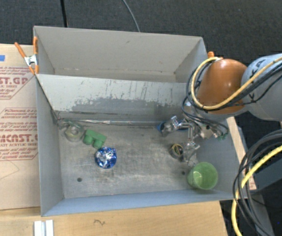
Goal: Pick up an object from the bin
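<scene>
My gripper (189, 140) hangs low over the right part of the bin, close to the floor. Just left of and below it lies a small dark, brass-coloured round thing (177, 150), touching or nearly touching the gripper's metal end. A light green round cup (202, 176) stands in the front right corner, just below the gripper and apart from it. Nothing can be seen held in the gripper.
At the left of the bin lie a blue and white ball (105, 158), a green block (94, 139) and a clear ring-shaped tape roll (72, 132). The arm's orange cover and yellow cables overhang the bin's right wall.
</scene>
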### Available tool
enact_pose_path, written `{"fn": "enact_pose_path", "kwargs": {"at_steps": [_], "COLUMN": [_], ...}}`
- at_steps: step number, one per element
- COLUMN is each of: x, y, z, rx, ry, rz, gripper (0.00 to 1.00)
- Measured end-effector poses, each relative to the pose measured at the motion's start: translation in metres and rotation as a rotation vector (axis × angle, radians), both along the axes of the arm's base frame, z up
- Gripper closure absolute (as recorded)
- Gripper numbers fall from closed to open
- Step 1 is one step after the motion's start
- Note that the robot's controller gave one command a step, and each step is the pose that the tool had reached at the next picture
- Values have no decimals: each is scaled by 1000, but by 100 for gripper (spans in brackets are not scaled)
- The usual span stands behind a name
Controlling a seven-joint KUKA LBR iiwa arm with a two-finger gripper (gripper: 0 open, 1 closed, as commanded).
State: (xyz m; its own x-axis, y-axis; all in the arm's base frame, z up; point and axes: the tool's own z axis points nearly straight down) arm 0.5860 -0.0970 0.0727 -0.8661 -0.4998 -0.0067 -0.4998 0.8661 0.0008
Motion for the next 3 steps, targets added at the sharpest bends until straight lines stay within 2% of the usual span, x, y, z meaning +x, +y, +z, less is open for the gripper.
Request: {"fn": "enact_pose_path", "kwargs": {"at_steps": [1,2,3], "x": [-29,-29,-20], "y": [-17,-18,0], "z": [0,1,133], "rx": [-5,-6,-6], "ry": [-6,-3,-2], "rz": [298,297,717], "gripper": [0,100,100]}}
